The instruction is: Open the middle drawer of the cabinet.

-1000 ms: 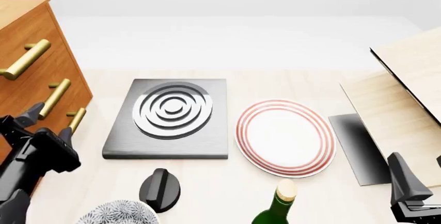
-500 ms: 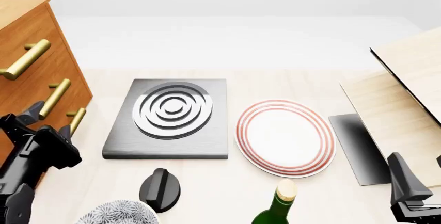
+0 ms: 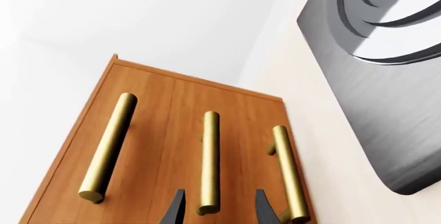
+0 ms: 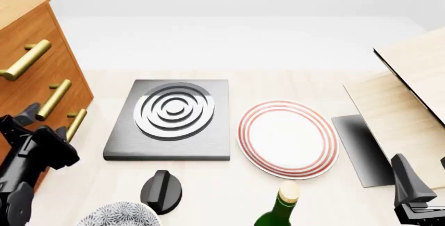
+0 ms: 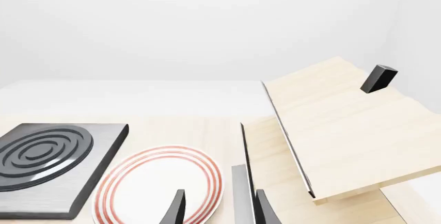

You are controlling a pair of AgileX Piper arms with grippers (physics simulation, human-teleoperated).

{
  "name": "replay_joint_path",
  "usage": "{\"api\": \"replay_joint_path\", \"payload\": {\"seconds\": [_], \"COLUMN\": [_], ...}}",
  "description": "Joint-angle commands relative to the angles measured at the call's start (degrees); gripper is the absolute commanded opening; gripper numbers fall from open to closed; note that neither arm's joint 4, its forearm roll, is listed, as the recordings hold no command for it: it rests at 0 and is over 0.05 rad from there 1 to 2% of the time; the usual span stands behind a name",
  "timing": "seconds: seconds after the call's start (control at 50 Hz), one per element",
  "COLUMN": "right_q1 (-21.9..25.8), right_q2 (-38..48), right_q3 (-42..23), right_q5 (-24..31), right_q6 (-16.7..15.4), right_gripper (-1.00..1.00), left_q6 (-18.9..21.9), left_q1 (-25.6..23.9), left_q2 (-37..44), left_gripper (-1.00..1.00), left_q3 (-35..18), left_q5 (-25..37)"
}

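1. Bench (image 4: 230, 184): pale wood, fills the lower frame of the front view.
2. Cabinet (image 4: 28, 70): upper left, three brass bars on its face.
3. Middle drawer (image 4: 35, 88): shut, flush with the cabinet front; its handle (image 3: 209, 162) sits between the left fingertips.
4. Left pincer (image 3: 219, 206): lower left, released, straddling the handle's near end, not clenched.
5. Right pincer (image 5: 219, 208): lower right, released, to the right of the striped plate (image 4: 288, 138).
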Motion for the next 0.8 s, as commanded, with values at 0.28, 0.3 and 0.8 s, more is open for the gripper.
{"api": "replay_joint_path", "payload": {"seconds": [0.28, 0.3, 0.8], "right_q1": [0.0, 0.0, 0.0], "right_q2": [0.0, 0.0, 0.0], "right_q3": [-0.1, -0.1, -0.1], "right_q5": [-0.2, -0.2, -0.2], "right_q6": [0.1, 0.1, 0.1], "right_gripper": [1.00, 1.00, 1.00], "left_q6": [-1.9, -1.9, -2.6], "left_q1": [1.9, 2.1, 3.5], "left_q2": [2.2, 2.2, 2.7], "left_gripper": [1.00, 1.00, 1.00], "left_q3": [-2.0, -2.0, -3.0], "left_q5": [-0.3, -0.3, -0.3]}}
